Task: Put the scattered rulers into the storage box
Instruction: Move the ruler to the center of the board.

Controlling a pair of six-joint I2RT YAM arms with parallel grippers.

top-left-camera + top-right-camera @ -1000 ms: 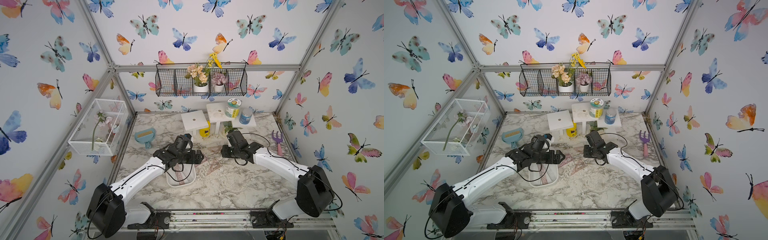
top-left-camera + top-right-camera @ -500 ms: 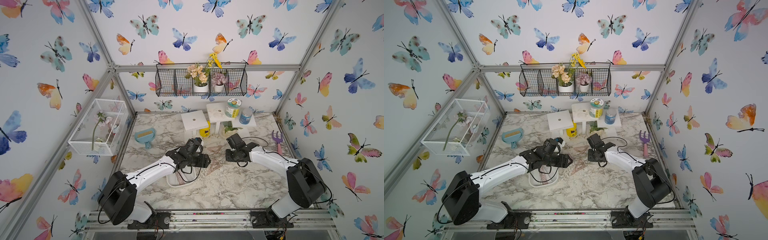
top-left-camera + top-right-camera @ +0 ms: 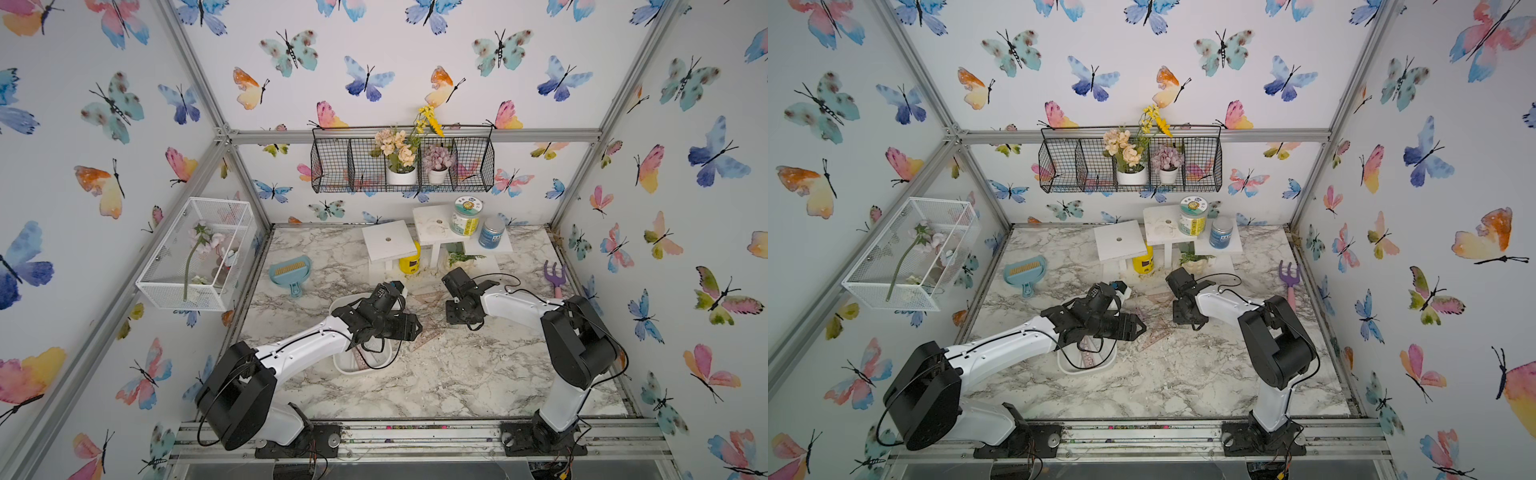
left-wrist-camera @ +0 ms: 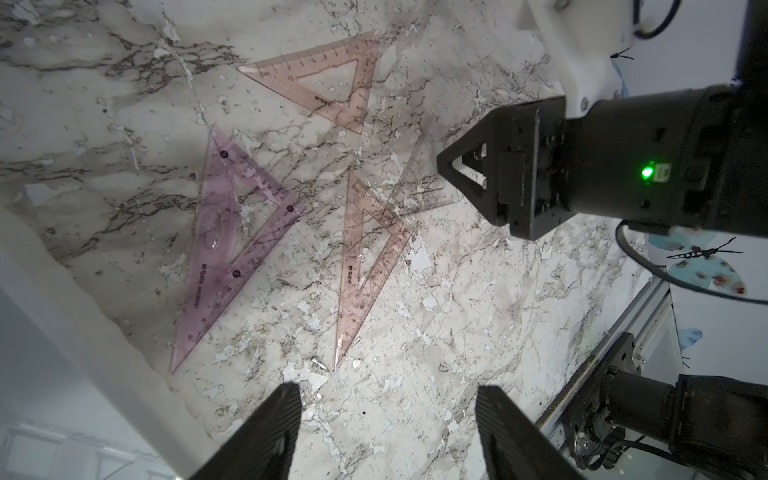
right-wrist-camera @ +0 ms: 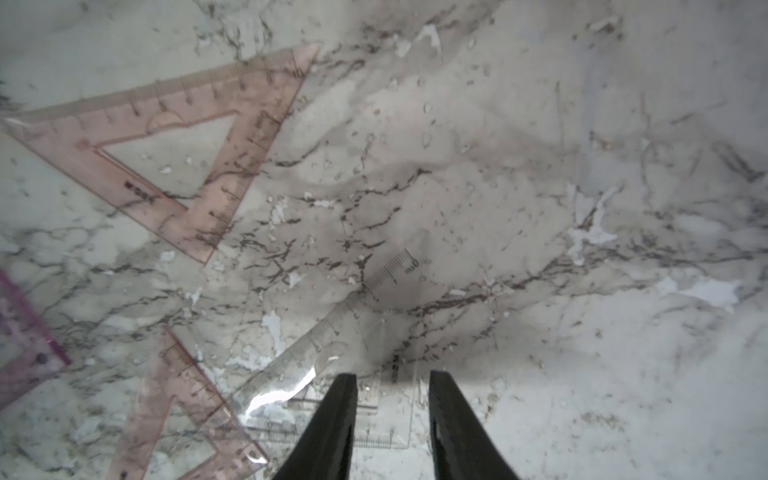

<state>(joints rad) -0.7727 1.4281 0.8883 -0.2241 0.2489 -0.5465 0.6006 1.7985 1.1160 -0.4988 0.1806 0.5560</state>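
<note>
Our right jaws hang parted and empty just over the clear set square on the worktop, nearer it than our left jaws, spread wide and empty, which face the pink set square near the storage box.

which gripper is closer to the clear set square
Right. The right gripper is directly at the clear set square, fingertips straddling one edge. The left gripper sits farther off, with a pink set square lying between them.
</note>
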